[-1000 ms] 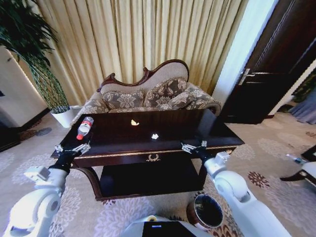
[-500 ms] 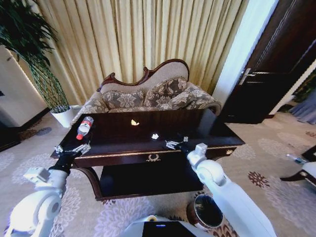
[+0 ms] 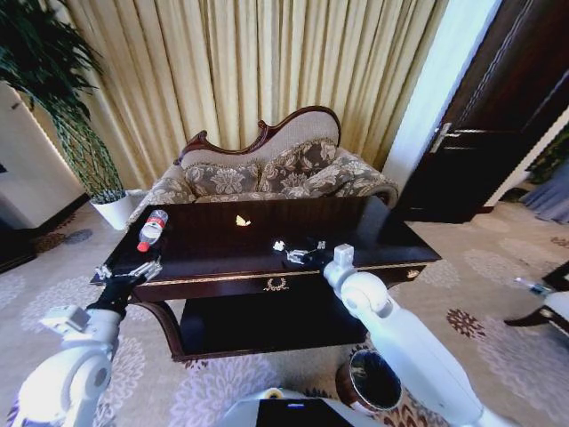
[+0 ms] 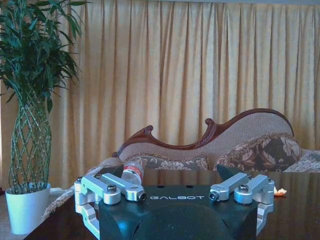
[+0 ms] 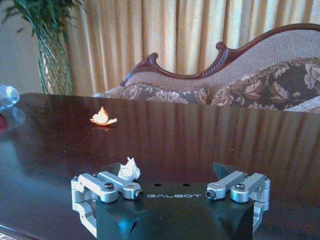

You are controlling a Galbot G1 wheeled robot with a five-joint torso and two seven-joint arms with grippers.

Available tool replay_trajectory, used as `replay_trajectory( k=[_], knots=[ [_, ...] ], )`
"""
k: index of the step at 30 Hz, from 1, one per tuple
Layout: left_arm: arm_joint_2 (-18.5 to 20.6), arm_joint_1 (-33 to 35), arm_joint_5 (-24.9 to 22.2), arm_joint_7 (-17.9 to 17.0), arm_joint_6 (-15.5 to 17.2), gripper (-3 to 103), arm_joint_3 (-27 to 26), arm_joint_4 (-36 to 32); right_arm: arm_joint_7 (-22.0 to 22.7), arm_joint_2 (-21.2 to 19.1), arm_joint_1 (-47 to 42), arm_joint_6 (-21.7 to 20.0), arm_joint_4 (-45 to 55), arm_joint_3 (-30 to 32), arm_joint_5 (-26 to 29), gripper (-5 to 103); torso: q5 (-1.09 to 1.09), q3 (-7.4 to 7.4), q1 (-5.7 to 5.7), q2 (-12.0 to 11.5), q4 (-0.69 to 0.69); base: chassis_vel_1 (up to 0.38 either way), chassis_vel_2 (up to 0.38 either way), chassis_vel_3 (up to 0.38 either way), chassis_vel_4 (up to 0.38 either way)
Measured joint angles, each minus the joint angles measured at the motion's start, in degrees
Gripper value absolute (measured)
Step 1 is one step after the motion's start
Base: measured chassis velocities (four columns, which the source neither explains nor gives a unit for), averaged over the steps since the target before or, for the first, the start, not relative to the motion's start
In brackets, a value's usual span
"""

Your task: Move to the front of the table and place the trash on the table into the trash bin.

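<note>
Two scraps of trash are lying on the dark glossy table (image 3: 213,233): a white crumpled paper scrap (image 3: 278,245) near the middle of the top, and a yellow-orange scrap (image 3: 242,221) farther back toward the sofa (image 3: 276,173). The right gripper (image 3: 300,254) is reaching over the table top from the front edge and is sitting just beside the white scrap, on the side nearer the robot and slightly to its right. In the right wrist view the white scrap (image 5: 129,170) is lying just ahead of one finger (image 5: 107,186), off to that side instead of centred in the gap; the fingers are spread wide and are holding nothing, and the yellow-orange scrap (image 5: 103,117) is lying well beyond them. The left gripper (image 3: 129,269) is hovering at the table's front left corner, well apart from both scraps, its fingers (image 4: 112,187) also standing wide and gripping nothing. A plastic bottle with a red cap (image 3: 152,229) is lying on its side near the left end of the table, beyond the left gripper. The trash bin (image 3: 369,381), dark with a black liner, is standing on the patterned carpet (image 3: 498,311) in front of the table, below the right arm. A potted plant in a white pot (image 3: 116,206) is standing left of the sofa, before the gold curtains (image 3: 249,80).
</note>
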Motion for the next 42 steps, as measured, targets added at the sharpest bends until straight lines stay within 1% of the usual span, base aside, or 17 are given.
replay_trajectory(
  k=[1,2,4,7,20,38,39,40,41,42],
  knots=[
    [-0.05,0.05,0.07,0.00,-0.01,100,0.00,-0.03,0.79,0.21,0.58,-1.25,0.07,-0.36,0.13,100,0.00,0.00,0.00,0.00,-0.01,0.000,0.000,0.000,0.000],
    [-0.05,0.05,0.07,0.00,-0.01,100,0.00,-0.03,0.79,0.21,0.58,-1.25,0.07,-0.36,0.13,100,0.00,0.00,0.00,0.00,-0.01,0.000,0.000,0.000,0.000],
    [-0.10,0.11,0.13,-0.01,-0.02,100,-0.07,-0.05,2.54,0.69,1.59,-2.73,0.26,-1.49,0.67,100,0.00,0.00,0.00,0.00,0.00,0.000,0.000,0.000,0.000],
    [-0.11,0.19,0.14,-0.01,-0.04,100,-0.15,-0.08,2.91,1.02,2.23,-2.97,0.22,-2.50,0.78,100,0.00,0.00,0.00,0.00,-0.01,0.000,0.000,0.000,0.000],
    [-0.33,-0.02,0.15,-0.03,-0.12,100,-0.33,0.19,2.52,3.36,6.35,-2.14,-4.15,-6.23,-0.38,100,0.00,0.00,0.00,0.00,0.00,0.000,0.000,0.000,0.000],
    [0.49,-0.63,-0.24,0.03,-0.26,100,-0.40,1.34,1.84,3.64,5.13,-1.63,-4.67,-6.98,-1.79,100,0.00,0.00,0.00,0.00,0.00,0.000,0.000,0.000,0.000],
    [0.50,-0.62,-0.26,0.05,-0.26,100,-0.44,1.41,1.79,3.70,4.93,-1.52,-4.68,-7.05,-2.14,102,0.00,0.00,0.00,0.00,-0.01,0.000,0.000,0.000,0.000],
    [0.50,-0.62,-0.27,0.09,-0.28,100,-0.45,1.49,1.62,3.78,4.73,-1.28,-4.75,-7.15,-2.59,98,0.00,0.00,0.00,0.00,-0.01,0.000,0.000,0.000,0.000],
    [0.50,-0.62,-0.27,0.09,-0.28,100,-0.45,1.49,1.62,3.78,4.73,-1.28,-4.75,-7.15,-2.59,98,0.00,0.00,0.00,0.00,-0.01,0.000,0.000,0.000,0.000],
    [0.50,-0.64,-0.27,0.11,-0.29,100,-0.44,1.58,1.48,3.82,4.61,-1.13,-4.78,-7.24,-2.96,93,0.00,0.00,0.00,0.00,-0.01,0.000,0.000,0.000,0.000]
  ],
)
